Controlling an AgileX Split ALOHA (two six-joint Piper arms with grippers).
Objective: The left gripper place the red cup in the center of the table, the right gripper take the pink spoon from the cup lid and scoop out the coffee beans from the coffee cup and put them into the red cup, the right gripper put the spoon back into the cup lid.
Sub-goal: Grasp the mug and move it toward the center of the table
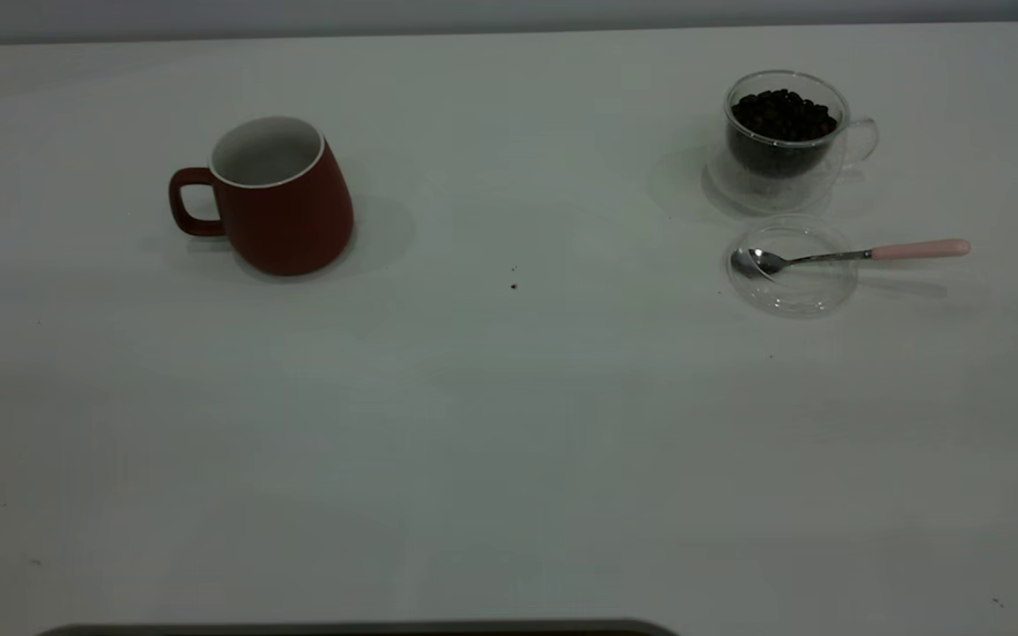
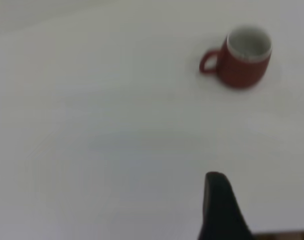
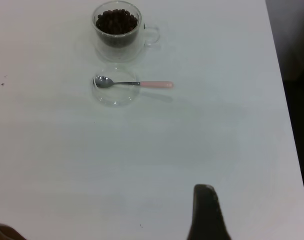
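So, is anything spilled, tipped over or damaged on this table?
Nothing stands out. The squat dark-red mug and the clear glass cup of coffee beans stand upright; the pink-handled spoon rests on the transparent round lid.

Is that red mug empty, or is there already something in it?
Empty, as far as shown: the red mug stands upright and its white inside looks bare in two views.

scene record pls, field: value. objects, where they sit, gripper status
red cup: upright, left half of table, handle pointing left, looks empty
coffee cup: far right, holds coffee beans
cup lid: just in front of coffee cup
pink spoon: bowl resting in lid, handle pointing right
left gripper: away from red cup, holding nothing visible
right gripper: away from spoon, holding nothing visible
task progress: not started
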